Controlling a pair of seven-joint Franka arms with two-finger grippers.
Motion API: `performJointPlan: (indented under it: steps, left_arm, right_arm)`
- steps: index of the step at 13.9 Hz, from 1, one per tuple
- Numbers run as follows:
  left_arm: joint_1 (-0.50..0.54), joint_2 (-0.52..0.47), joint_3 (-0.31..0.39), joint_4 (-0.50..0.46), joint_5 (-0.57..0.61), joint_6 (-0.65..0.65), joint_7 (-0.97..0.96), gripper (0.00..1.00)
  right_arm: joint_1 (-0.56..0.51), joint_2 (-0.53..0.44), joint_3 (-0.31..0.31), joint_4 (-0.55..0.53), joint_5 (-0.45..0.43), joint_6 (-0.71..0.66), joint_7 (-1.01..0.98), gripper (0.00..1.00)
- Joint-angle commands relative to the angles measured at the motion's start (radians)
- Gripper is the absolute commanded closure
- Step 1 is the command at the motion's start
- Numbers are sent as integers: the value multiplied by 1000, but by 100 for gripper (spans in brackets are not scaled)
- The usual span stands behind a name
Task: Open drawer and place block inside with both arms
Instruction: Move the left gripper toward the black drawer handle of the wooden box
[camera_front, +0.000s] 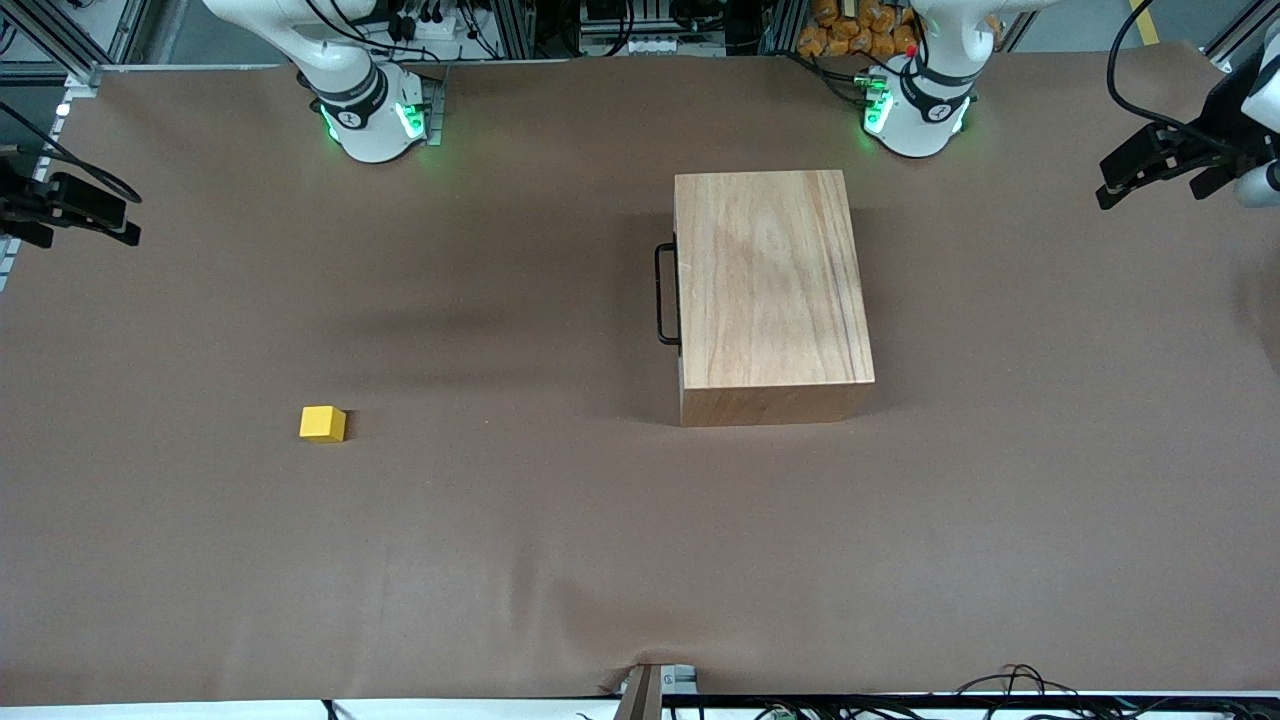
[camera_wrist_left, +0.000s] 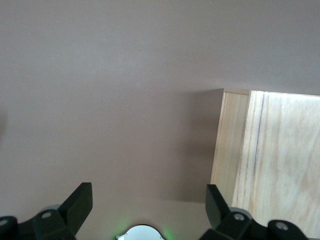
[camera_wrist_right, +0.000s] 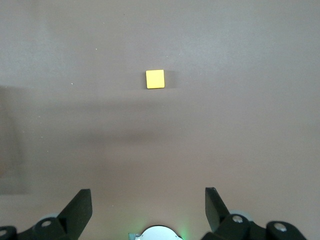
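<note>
The wooden box (camera_front: 770, 290) stands mid-table, a little toward the left arm's end. Its drawer is shut; only the black U-shaped handle (camera_front: 664, 295) shows, facing the right arm's end. The yellow block (camera_front: 322, 423) lies alone on the brown cover, nearer the front camera than the box and toward the right arm's end. My left gripper (camera_front: 1120, 175) hangs open over the table's edge at the left arm's end; its wrist view shows the gripper (camera_wrist_left: 148, 200) empty, with a corner of the box (camera_wrist_left: 270, 160). My right gripper (camera_front: 110, 215) hangs open over the other end, the gripper (camera_wrist_right: 148, 200) empty, with the block (camera_wrist_right: 155, 79) in its view.
A brown cover (camera_front: 500, 560) spans the whole table. The right arm's base (camera_front: 370, 110) and the left arm's base (camera_front: 915, 110) glow green along the edge farthest from the front camera. Cables and a bracket (camera_front: 650, 690) sit at the nearest edge.
</note>
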Motion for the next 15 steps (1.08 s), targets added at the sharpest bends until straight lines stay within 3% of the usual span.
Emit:
performJointPlan:
  steps: [1,8,12,15]
  left_arm:
    - [3,17,-4,32,-20,-18,7,0]
    - [-13,72,-28,96,-20,-40,-7,0]
    - [-15,158,-152,177,-8,-50,-60,0]
    - [-59,233,-249,257,-5,-55,-317,0]
  right_arm:
    - [-21,-14,23,-12,-10,18,3,0]
    - [-23,-13,22,-12,-10,17,2,0]
    - [-18,-13,22,-12,-11,15,-3,0]
    - [-18,-13,23,-12,-11,15,-4,0]
